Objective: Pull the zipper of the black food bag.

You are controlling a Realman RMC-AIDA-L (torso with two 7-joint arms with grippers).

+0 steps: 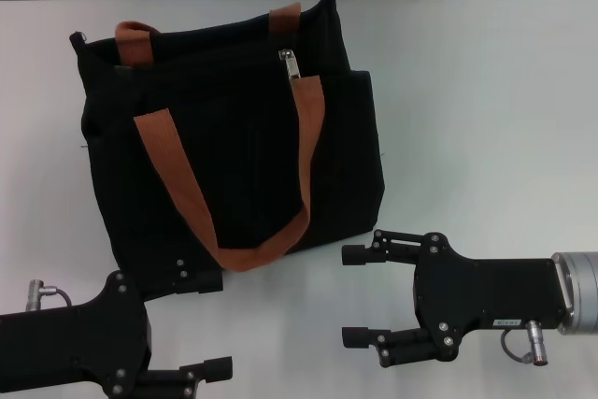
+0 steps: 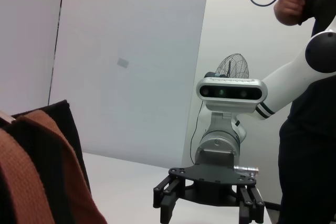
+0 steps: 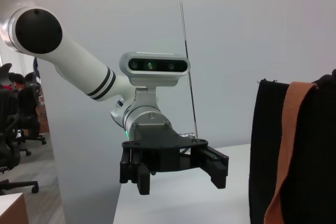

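The black food bag (image 1: pixel 234 128) stands on the white table, left of centre, its brown-orange straps (image 1: pixel 177 175) hanging down the front. The small silver zipper (image 1: pixel 290 64) hangs at the bag's top edge, towards its right end. My left gripper (image 1: pixel 207 324) is open at the near left, its upper finger right by the bag's lower front corner. To the right of the bag's near corner, my right gripper (image 1: pixel 350 295) is open and holds nothing. The right wrist view shows the bag (image 3: pixel 310 150) beside the left gripper (image 3: pixel 181 179). The left wrist view shows the bag (image 2: pixel 42 150) and the right gripper (image 2: pixel 207 211).
The white table (image 1: pixel 486 119) stretches to the right of the bag and ends at a pale wall behind it. A person (image 2: pixel 310 145) in dark clothes stands beside the robot, and a small fan (image 2: pixel 232 66) is behind it.
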